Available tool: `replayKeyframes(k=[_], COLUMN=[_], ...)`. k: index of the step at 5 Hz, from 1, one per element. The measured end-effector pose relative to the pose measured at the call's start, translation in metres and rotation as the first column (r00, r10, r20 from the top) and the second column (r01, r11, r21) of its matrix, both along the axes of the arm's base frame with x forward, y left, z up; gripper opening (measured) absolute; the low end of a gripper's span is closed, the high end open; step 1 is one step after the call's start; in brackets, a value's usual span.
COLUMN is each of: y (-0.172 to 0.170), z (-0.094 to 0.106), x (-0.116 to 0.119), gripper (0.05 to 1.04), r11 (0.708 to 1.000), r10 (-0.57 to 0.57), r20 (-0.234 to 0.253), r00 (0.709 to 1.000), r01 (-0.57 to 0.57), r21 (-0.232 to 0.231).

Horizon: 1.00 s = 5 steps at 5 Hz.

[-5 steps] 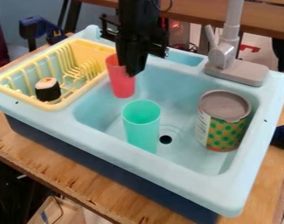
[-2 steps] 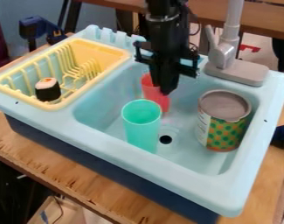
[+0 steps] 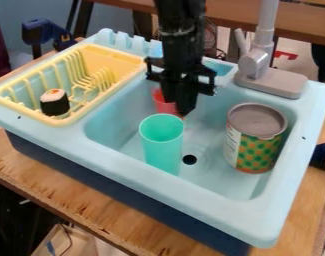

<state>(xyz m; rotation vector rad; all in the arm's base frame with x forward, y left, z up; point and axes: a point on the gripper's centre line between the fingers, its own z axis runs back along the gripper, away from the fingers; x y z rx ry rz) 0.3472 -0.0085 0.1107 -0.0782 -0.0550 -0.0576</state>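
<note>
1. The black two-finger gripper point(image 3: 185, 111) is letting go of a red plastic cup point(image 3: 163, 104), inside a light-blue plastic sink point(image 3: 191, 207).
2. A tall mint-green plastic cup point(image 3: 162, 150) stands just in front of the fingers, on the camera's side.
3. To their right in view is a large can with a grey lid and green-dotted orange side point(image 3: 255, 155).
4. Well to their left, a yellow plastic dish rack point(image 3: 114, 57) holds a black-and-white toy sushi roll point(image 3: 55, 102).

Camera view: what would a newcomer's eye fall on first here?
Probably the tall mint-green plastic cup standing in the pale-blue toy sink. Just behind it, the black two-finger gripper is letting go of a red plastic cup. Next, likely the large dotted green-and-orange can in the basin at picture right.
</note>
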Motion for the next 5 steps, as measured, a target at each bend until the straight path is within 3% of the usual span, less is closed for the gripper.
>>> replayKeyframes(k=[1,2,3,4,5], y=[0.002,0.003,0.016,0.030,0.037], z=[0.002,0.031,0.067,0.092,0.115], x=[0.000,-0.002,-0.017,-0.044,-0.073], gripper=[0.583,0.871,1.007,1.003,1.003], r11=[1.000,1.000,0.997,0.983,0.978], r10=[0.021,0.028,0.079,0.130,0.119], r20=[-0.011,0.031,0.072,0.018,-0.011], r00=[1.000,0.999,0.994,0.991,0.993], r01=[-0.021,-0.028,-0.081,-0.131,-0.115], r21=[0.008,0.010,0.014,0.129,0.176])
